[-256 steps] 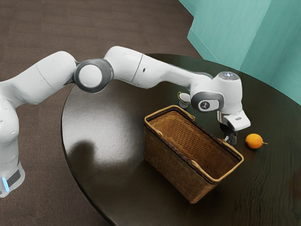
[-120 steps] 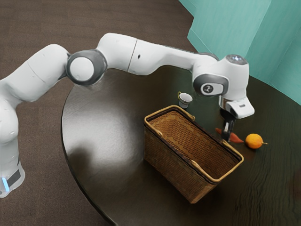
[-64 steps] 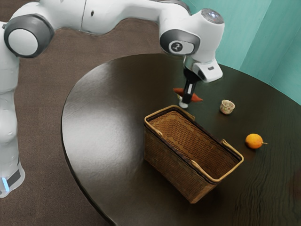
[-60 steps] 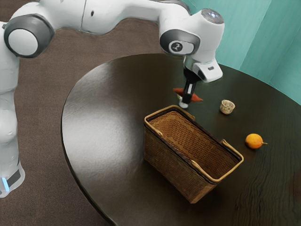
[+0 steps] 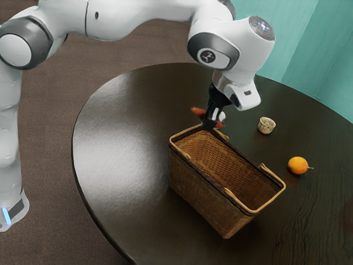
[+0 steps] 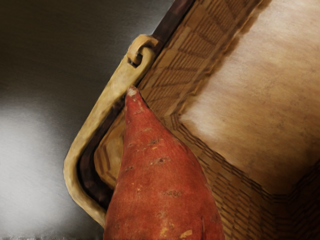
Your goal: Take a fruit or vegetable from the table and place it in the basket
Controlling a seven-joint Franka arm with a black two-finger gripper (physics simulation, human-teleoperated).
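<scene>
Exterior view: the gripper (image 5: 209,126) clasps the sweet potato (image 5: 198,112), mid-transfer! Basket (image 5: 196,189) just below the gripper; now inward, lower, release.

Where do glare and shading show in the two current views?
Exterior view: a broad pale sheen on the dark table, toward the exterior view's left. Wrist view: a whitish glare on the table beside the basket, a pale bright patch on its floor, and no strong highlight on the sweet potato.

From here I see my basket (image 5: 199,193) in rough woven wicker, the table (image 5: 121,165) glossy dark wood, the sweet potato (image 6: 160,185) matt and pitted.
</scene>
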